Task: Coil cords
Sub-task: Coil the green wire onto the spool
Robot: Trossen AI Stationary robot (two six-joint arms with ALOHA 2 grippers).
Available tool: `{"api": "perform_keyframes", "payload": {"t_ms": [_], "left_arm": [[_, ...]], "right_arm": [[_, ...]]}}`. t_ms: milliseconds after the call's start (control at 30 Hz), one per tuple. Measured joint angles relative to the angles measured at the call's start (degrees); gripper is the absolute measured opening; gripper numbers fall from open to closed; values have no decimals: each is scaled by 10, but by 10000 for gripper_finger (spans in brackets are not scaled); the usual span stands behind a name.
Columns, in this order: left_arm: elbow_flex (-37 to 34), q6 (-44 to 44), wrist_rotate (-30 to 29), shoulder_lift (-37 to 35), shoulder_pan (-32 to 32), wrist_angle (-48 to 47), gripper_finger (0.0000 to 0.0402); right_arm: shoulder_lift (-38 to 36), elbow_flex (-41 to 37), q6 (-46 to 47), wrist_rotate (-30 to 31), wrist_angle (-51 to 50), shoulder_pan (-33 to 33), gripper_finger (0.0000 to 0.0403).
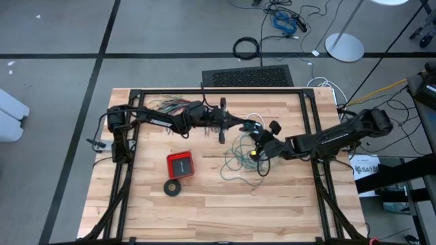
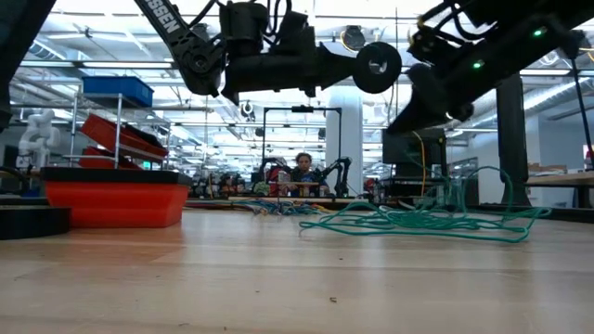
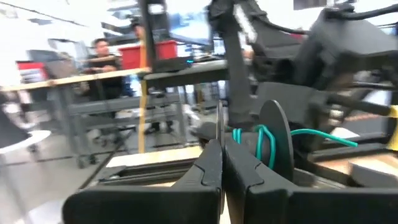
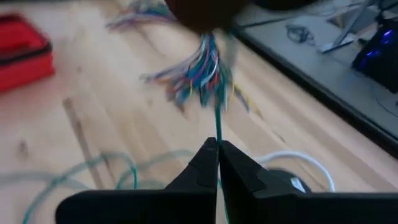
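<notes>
While both arms reach toward the middle of the desk, their grippers meet close together above the loose green wire. The right gripper has its fingers pressed together on a strand of the green wire, which runs taut from the fingertips toward the bundle of coloured wires ahead of it. Around and behind this gripper the rest of the wire lies in slack loops on the wood, and a white cord curves just beside the fingers. The left gripper is also fully closed, fingers touching; whether anything thin sits between them cannot be told. Just past its tips stands a dark round disc with green wire wound against it, and a strand leads off from there toward the right arm. In the low view the wire tangle rests flat on the desk below both grippers. Well away from the left gripper, toward the desk's near edge, sit a red case and a black ring, close to each other. A person sits in the room beyond.
</notes>
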Motion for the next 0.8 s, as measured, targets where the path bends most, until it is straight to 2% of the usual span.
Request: {"api": "perform_keyframes", "payload": {"t_ms": [200,533,800], "left_arm": [[0,23,-85,0,-12,27,0],[0,167,-205,11,-66,33,0],[0,243,-246,26,-77,31,0]], "right_arm": [[40,0,27,35,79,-8,0],[52,0,46,18,154,-44,0],[52,0,45,-5,192,-51,0]]}}
